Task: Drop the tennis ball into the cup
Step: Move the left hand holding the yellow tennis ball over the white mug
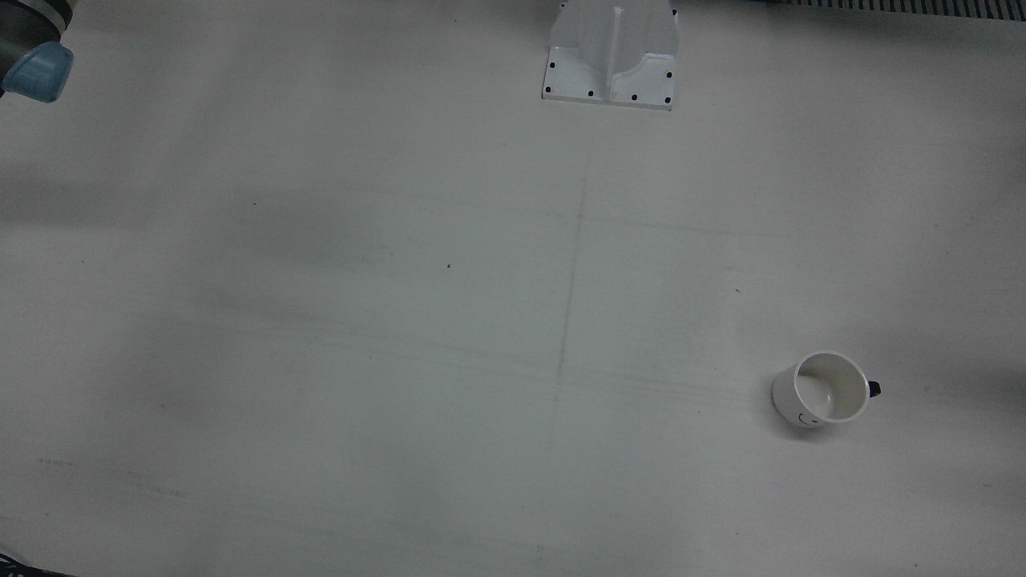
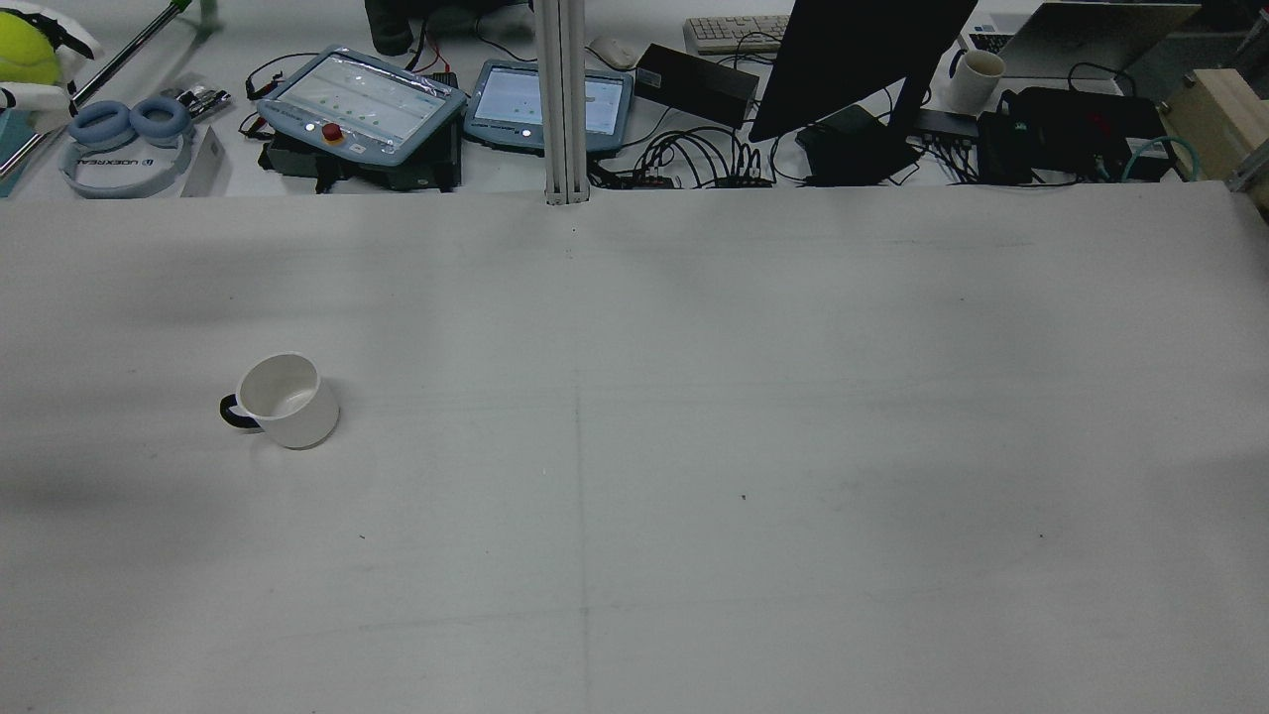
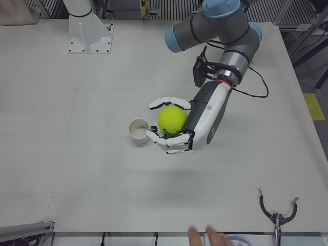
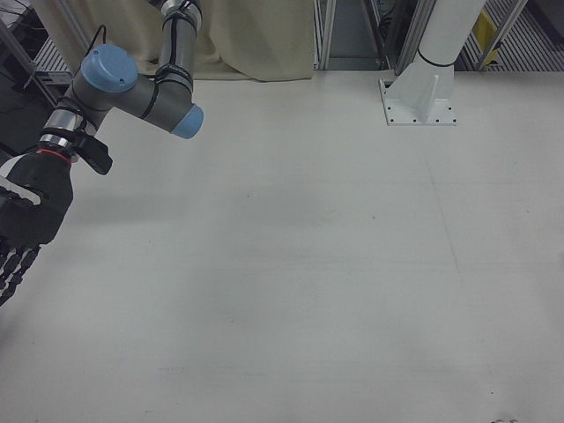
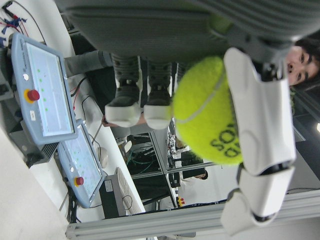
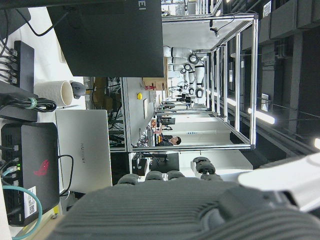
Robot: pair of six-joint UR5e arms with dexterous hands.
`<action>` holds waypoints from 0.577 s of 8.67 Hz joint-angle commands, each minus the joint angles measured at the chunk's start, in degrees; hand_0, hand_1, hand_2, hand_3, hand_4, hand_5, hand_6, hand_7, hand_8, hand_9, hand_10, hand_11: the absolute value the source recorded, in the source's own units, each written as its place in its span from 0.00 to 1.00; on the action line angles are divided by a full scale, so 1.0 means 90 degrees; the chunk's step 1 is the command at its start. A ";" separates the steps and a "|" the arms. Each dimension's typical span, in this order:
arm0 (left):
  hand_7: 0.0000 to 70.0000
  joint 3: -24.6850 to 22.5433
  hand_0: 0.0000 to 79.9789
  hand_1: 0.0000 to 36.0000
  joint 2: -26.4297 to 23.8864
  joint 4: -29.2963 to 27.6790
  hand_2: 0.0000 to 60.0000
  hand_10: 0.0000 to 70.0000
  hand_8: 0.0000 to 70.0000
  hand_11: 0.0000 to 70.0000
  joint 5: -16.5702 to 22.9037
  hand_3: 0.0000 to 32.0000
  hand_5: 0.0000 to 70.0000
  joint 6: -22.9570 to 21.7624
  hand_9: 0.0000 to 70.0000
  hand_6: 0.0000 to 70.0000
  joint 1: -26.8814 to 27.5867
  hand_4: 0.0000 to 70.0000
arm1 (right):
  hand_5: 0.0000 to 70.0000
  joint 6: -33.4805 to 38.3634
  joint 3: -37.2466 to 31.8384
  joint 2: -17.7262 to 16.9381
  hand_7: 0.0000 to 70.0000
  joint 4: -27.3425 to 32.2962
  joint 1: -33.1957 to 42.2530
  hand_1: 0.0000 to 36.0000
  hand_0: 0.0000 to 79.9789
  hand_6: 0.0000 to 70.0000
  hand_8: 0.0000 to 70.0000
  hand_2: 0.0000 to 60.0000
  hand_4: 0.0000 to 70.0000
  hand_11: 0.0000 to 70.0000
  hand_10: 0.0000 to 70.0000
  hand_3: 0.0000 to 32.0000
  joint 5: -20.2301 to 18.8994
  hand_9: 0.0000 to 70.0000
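My left hand (image 3: 177, 139) is white and is shut on the yellow-green tennis ball (image 3: 171, 119), holding it in the air. The ball also shows in the left hand view (image 5: 207, 110) between the fingers (image 5: 260, 115), and at the top left corner of the rear view (image 2: 22, 45). The white cup (image 3: 139, 130) with a dark handle stands upright on the table, apart from the ball; it also shows in the rear view (image 2: 288, 400) and the front view (image 1: 822, 390). My right hand (image 4: 22, 229) is black, open and empty, at the left edge of the right-front view.
Beyond the table's far edge lie two teach pendants (image 2: 362, 104), headphones (image 2: 129, 124), a monitor (image 2: 853, 69) and cables. An arm pedestal (image 1: 611, 52) stands at the table's edge. A person's hand (image 3: 205, 237) and a metal tool (image 3: 277, 215) are near the operators' edge.
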 commanded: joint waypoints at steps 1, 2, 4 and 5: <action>1.00 -0.0036 0.64 0.36 0.0065 -0.0101 0.48 0.69 0.83 0.98 0.0001 0.00 0.34 0.0083 1.00 1.00 0.0806 0.73 | 0.00 0.0000 -0.0005 0.0000 0.00 0.0002 0.0000 0.00 0.00 0.00 0.00 0.00 0.00 0.00 0.00 0.00 0.0000 0.00; 1.00 -0.0006 0.62 0.32 0.0374 -0.0489 0.50 0.70 0.83 0.98 -0.0019 0.00 0.32 0.0094 1.00 1.00 0.1158 0.72 | 0.00 0.0000 -0.0005 0.0000 0.00 0.0002 0.0000 0.00 0.00 0.00 0.00 0.00 0.00 0.00 0.00 0.00 0.0000 0.00; 1.00 -0.0035 0.62 0.31 0.0913 -0.1047 0.55 0.74 0.87 1.00 -0.0077 0.00 0.36 0.0113 1.00 1.00 0.1659 0.75 | 0.00 0.0000 0.0005 0.0000 0.00 0.0002 0.0000 0.00 0.00 0.00 0.00 0.00 0.00 0.00 0.00 0.00 0.0000 0.00; 1.00 -0.0132 0.61 0.32 0.0982 -0.1117 0.61 0.72 0.86 1.00 -0.0068 0.00 0.34 0.0123 1.00 1.00 0.1689 0.74 | 0.00 0.0000 0.0005 0.0000 0.00 0.0002 0.0000 0.00 0.00 0.00 0.00 0.00 0.00 0.00 0.00 0.00 0.0000 0.00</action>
